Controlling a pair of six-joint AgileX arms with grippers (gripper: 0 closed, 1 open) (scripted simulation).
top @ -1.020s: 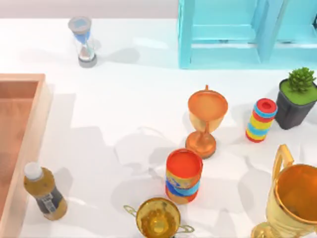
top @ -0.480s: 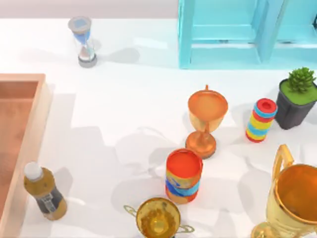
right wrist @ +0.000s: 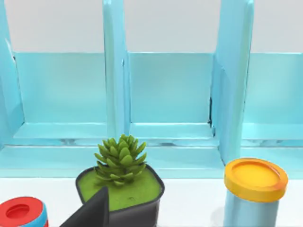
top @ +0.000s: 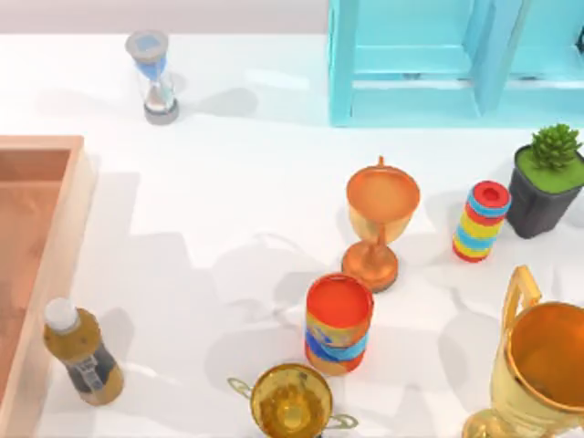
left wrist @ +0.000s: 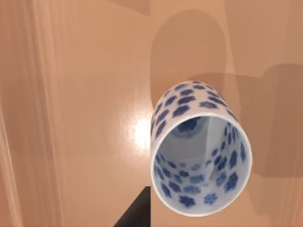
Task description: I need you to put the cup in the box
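**Cup inside the box, at the table's left**

In the left wrist view: blue-flowered white cup [left wrist: 199,156], mouth up toward the camera, over the smooth wooden floor of the box [left wrist: 85,94], with its shadow on the wood beside it. Resting on that floor or held just above it: cannot tell. Dark tip of the left gripper [left wrist: 137,215] just beside the cup's rim. Wide, narrow or gripping: cannot tell.

From above: box at the left edge of the white table [top: 237,182], with a tan rim and a reddish-brown inside. Just right of the box's near end, a brown bottle [top: 80,354] with a white cap. Far left, an hourglass [top: 155,78].

Near the middle, an orange trophy [top: 379,224]; nearer and just left of it, a red-rimmed can [top: 338,324]; nearer again, a small gold trophy [top: 290,400]. At the near right corner, a large gold trophy [top: 538,365]. On the right, a stack of coloured rings [top: 481,222] just left of a potted plant [top: 547,178]. At the far right, a turquoise shelf [top: 411,64].

In the right wrist view: right gripper [right wrist: 92,213] as a dark tip in front of the potted plant, facing the shelf. Open or closed: cannot tell. Right of the plant, a jar [right wrist: 255,191] with an orange lid.
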